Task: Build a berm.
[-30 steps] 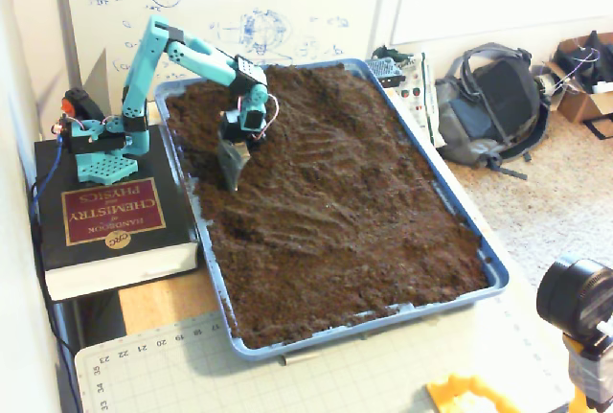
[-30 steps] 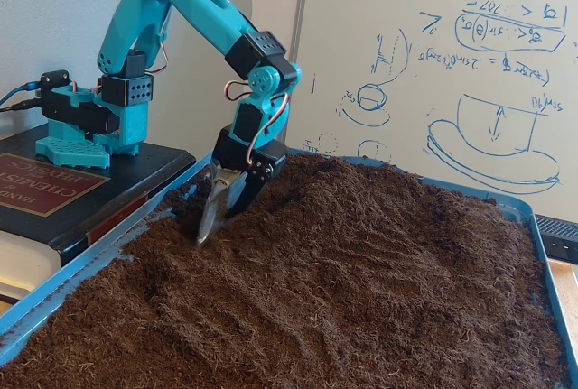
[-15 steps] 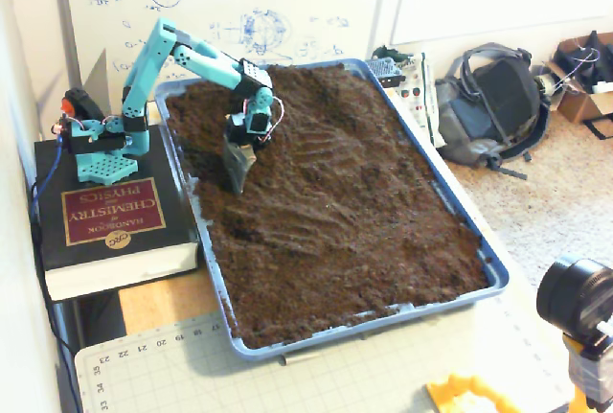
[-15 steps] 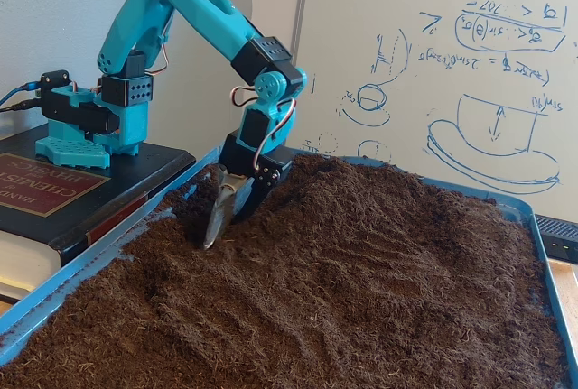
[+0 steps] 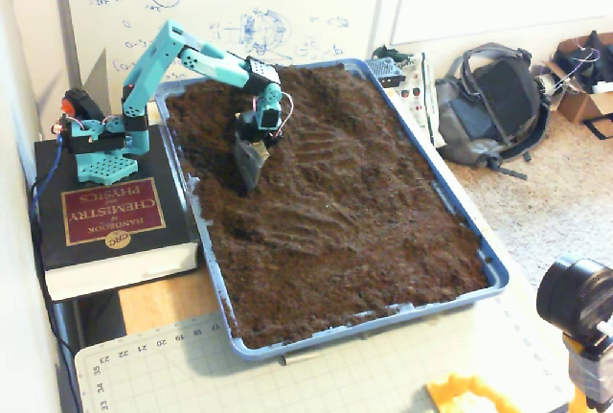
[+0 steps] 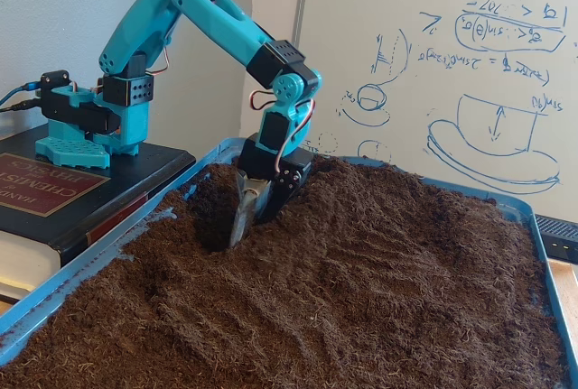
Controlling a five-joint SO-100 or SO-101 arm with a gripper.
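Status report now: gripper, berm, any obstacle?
Gripper tip down in the soil, jaw state unclear. No distinct berm visible yet, only lumpy soil. Nothing blocking inside the tray.

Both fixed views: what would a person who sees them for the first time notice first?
First, the blue tray filled edge to edge with dark brown soil, taking most of both fixed views. Next, the turquoise arm, mounted on a thick chemistry handbook beside the tray, with its gripper pushed tip-down into the soil near the tray's arm-side edge. Behind stands a whiteboard with blue sketches.
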